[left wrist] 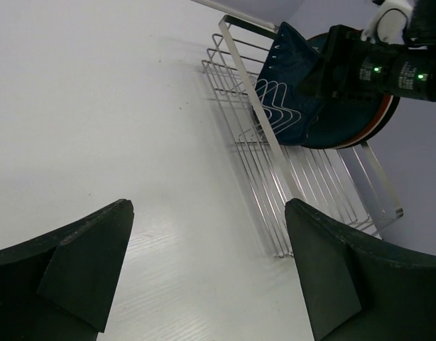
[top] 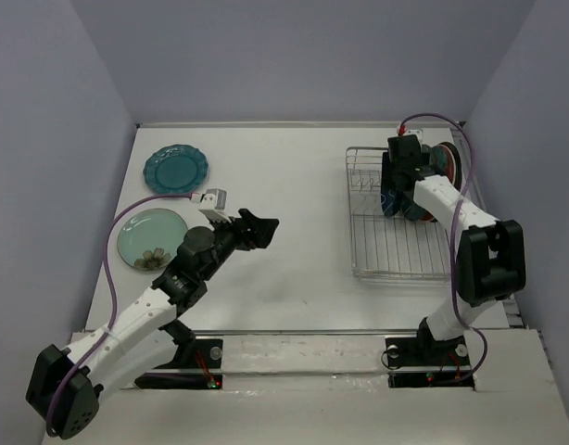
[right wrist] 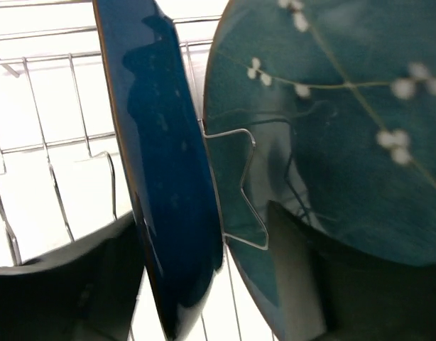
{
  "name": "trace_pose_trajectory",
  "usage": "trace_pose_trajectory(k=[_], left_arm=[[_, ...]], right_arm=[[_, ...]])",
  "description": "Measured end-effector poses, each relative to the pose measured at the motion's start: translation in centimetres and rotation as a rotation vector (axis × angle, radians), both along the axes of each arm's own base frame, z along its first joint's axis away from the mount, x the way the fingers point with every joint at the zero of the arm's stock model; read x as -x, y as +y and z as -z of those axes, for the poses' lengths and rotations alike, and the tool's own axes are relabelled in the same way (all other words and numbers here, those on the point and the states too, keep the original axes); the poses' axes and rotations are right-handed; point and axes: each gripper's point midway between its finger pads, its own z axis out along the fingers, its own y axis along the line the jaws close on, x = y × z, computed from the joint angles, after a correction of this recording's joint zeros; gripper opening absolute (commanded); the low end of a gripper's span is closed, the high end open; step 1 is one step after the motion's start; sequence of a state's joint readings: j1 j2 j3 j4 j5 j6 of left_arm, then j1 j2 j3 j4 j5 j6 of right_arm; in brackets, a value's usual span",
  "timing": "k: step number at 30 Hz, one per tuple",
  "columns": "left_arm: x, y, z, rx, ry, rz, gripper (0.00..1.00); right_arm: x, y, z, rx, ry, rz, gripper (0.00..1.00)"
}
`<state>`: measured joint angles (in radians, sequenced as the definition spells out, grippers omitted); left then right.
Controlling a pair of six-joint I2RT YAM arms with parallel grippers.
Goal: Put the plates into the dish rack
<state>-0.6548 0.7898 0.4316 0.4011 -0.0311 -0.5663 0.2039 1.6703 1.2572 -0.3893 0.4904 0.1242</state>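
From above, the left gripper [top: 264,227] hangs over the bare middle of the tabletop [top: 294,185], with nothing in it. Two plates lie flat at the left: a scalloped plate [top: 176,168] further back and a mint plate [top: 152,238] nearer, just beside the left arm. The rack [top: 396,255] sits at the right. The right gripper [top: 394,195] reaches down into its far end, where several plates stand on edge in a tight row. This view hides how either pair of jaws stands.

The left wrist view settles its own – the jaws are spread wide with only tabletop between the fingers [left wrist: 83,263]. It looks across at the rack from the side and shows the blue plate [left wrist: 289,78] upright at the front of the row, leaning a little against the tines. The rim of a red plate [left wrist: 385,117] peeks out behind the darker plates. The right gripper's black body covers the tops of the plates.

The right wrist view shows what the others cannot – the blue plate stands edge-on between the right jaws, close against one finger, with a clear gap to the other, so the jaws straddle it without clamping. A bent tine [right wrist: 241,186] stands in that gap. Behind it stands a teal plate [right wrist: 346,142] painted with a pale flowering branch.
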Motion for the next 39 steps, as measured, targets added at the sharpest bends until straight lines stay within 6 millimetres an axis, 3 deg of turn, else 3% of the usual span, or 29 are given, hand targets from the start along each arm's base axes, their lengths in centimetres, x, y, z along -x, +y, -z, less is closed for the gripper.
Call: trace_pose_trajectory(k=[4, 11, 14, 20, 23, 29, 36, 39], left_arm=[[-0.6, 0.2, 0.9, -0.006, 0.03, -0.035, 0.98], [-2.1, 0.6, 3.4, -0.052, 0.111, -0.115, 0.96], [-3.1, 0.8, 4.0, -0.075, 0.136, -0.157, 0.95], [-6.7, 1.5, 3.2, -0.086, 0.159, -0.274, 0.9], [-9.8, 4.0, 2.9, -0.037, 0.194, -0.367, 0.86], [-13.9, 12.4, 4.1, 0.069, 0.274, -0.636, 0.84], [-18.2, 19.4, 4.2, 0.084, 0.344, -0.848, 0.85], [-20.5, 23.5, 4.2, 0.085, 0.373, -0.923, 0.89]], right_arm=[[0.8, 0.2, -2.6, -0.05, -0.064, 0.01, 0.84], [3.2, 1.9, -10.0, -0.222, -0.277, -0.042, 0.87], [4.7, 2.9, -10.5, -0.292, -0.313, -0.079, 0.87], [7.8, 5.6, -8.5, -0.463, -0.325, -0.18, 0.86], [9.1, 7.6, -8.7, -0.573, -0.372, -0.26, 0.86], [9.7, 11.4, -8.7, -0.713, -0.408, -0.415, 0.86], [10.8, 13.1, -8.9, -0.785, -0.423, -0.497, 0.85], [10.9, 13.3, -9.2, -0.794, -0.434, -0.509, 0.85]])
